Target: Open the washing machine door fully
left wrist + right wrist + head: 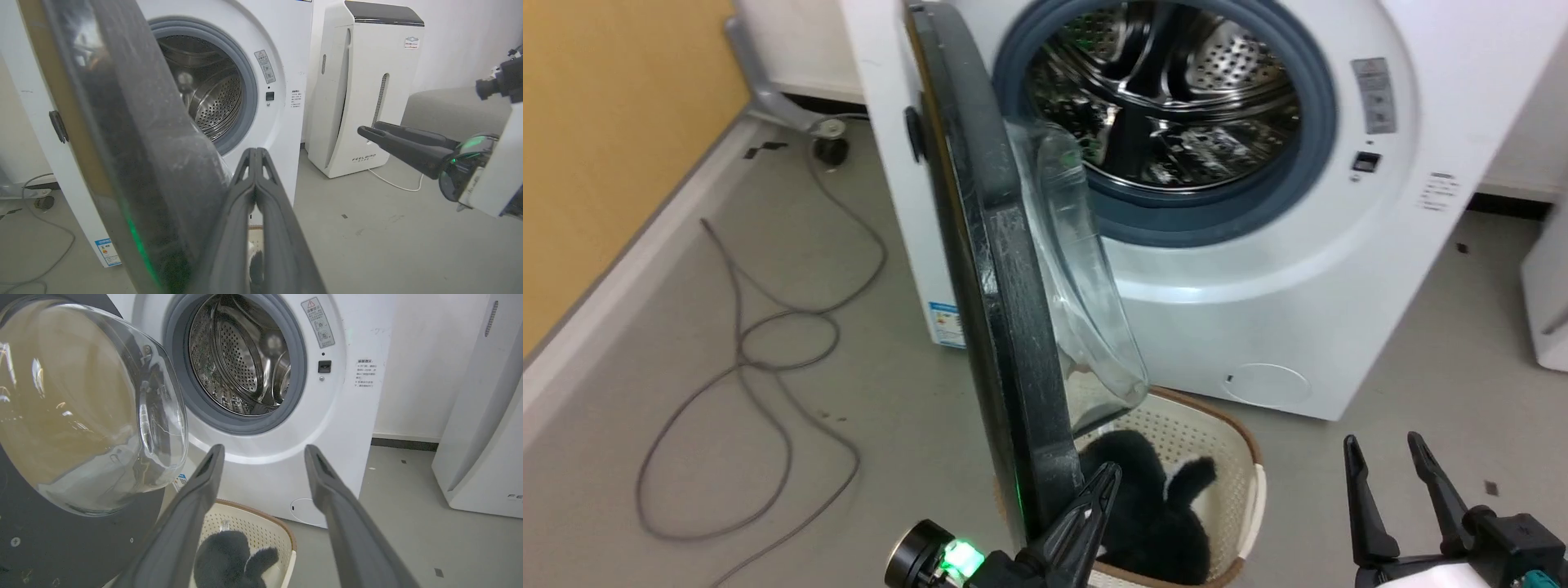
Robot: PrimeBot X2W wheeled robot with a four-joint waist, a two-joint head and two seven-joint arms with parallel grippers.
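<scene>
The white washing machine (1258,269) stands ahead with its steel drum exposed. Its round black door (1005,327) is swung out on the left hinge, edge-on to the head view, its clear glass bowl (1086,286) facing the machine. In the right wrist view the door (61,535) and its bowl fill the left side. My left gripper (1109,478) is shut, its tips just to the right of the door's lower edge, on the inner side. In the left wrist view the shut left gripper (255,153) lies beside the door (135,163). My right gripper (1384,449) is open and empty at the lower right.
A cream laundry basket (1250,482) with a dark plush toy (1152,506) sits on the floor under the open door. A grey cable (743,359) loops over the floor at left beside a yellow wall. A white FEELBIRD appliance (359,90) stands right of the machine.
</scene>
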